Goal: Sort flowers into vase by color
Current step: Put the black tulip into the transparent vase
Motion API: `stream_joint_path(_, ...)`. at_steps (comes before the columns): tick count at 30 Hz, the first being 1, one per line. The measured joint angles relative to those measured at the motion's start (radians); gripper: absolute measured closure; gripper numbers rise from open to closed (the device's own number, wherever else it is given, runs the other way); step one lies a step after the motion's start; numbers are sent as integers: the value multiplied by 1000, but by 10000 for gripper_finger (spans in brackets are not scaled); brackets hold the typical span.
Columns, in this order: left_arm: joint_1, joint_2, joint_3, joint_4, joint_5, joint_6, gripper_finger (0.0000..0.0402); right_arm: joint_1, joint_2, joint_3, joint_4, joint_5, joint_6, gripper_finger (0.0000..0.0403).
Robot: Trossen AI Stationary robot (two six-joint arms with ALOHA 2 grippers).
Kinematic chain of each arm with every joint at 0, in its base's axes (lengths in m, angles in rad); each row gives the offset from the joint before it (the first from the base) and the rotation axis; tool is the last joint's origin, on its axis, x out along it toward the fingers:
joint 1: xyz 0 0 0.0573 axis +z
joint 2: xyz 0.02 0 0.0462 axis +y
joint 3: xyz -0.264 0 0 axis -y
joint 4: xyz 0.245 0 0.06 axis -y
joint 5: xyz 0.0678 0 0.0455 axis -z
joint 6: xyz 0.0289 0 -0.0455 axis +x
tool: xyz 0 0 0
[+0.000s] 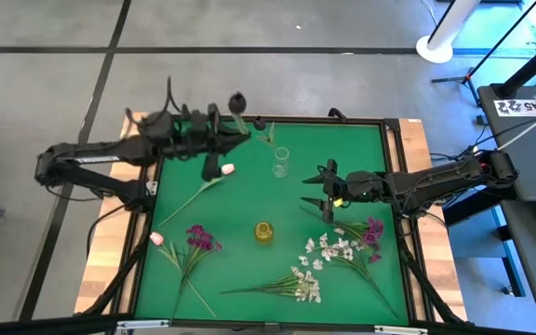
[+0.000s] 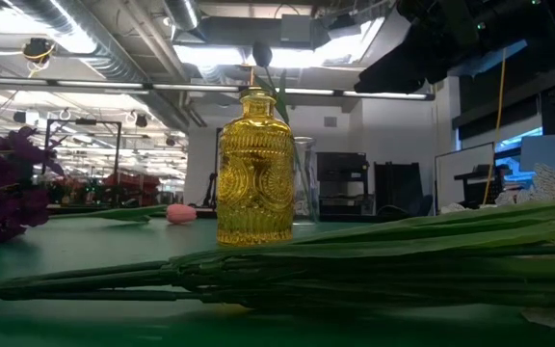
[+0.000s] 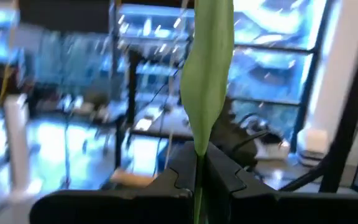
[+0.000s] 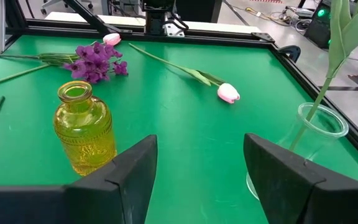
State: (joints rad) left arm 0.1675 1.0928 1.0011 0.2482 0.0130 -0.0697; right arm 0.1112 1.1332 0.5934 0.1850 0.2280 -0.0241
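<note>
Both arms are dark, near black, built of slim tubular links joined by bulkier rounded joint housings. The left arm (image 1: 110, 154) carries loose black cables that loop up off its wrist and trail beside its base. The right arm (image 1: 435, 181) shows a small yellow-green spot on its wrist housing and thin cables running back along its links toward the base. The left gripper (image 3: 199, 177) has flat matte-black fingers with angular, stepped edges. The right gripper (image 4: 201, 174) has two broad, wedge-shaped black fingers (image 4: 126, 171) with smooth faces and bevelled upper edges, seated on a wide dark crossbar
</note>
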Motion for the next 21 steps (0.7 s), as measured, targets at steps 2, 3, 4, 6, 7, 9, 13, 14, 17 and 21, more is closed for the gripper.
stream_joint_path(2, -27, 21, -76, 152, -22, 35, 396, 0, 0, 0, -6, -2, 26, 165)
stream_joint_path(3, -36, 32, -119, 222, -44, 51, 396, 0, 0, 0, -10, -2, 43, 165)
stream_joint_path(4, -43, 44, -160, 284, -68, 58, 396, 0, 0, 0, -16, -2, 50, 165)
stream_joint_path(6, -44, 73, -239, 428, -113, 63, 396, 0, 0, 0, -31, -3, 57, 165)
stream_joint_path(7, -44, 90, -272, 498, -131, 64, 396, 0, 1, 0, -34, -3, 57, 165)
stream_joint_path(9, -38, 126, -320, 633, -143, 65, 395, 0, 6, 0, -31, -3, 58, 165)
stream_joint_path(13, -25, 212, -334, 751, -143, 65, 395, 0, 11, 0, -18, 6, 54, 165)
stream_joint_path(14, -19, 234, -328, 754, -143, 67, 395, 0, 11, 0, -14, 10, 54, 165)
stream_joint_path(17, -1, 295, -304, 754, -143, 73, 395, 0, 11, 0, -1, 24, 48, 165)
stream_joint_path(21, 25, 355, -268, 755, -143, 73, 395, 0, 11, 0, 0, 24, 46, 165)
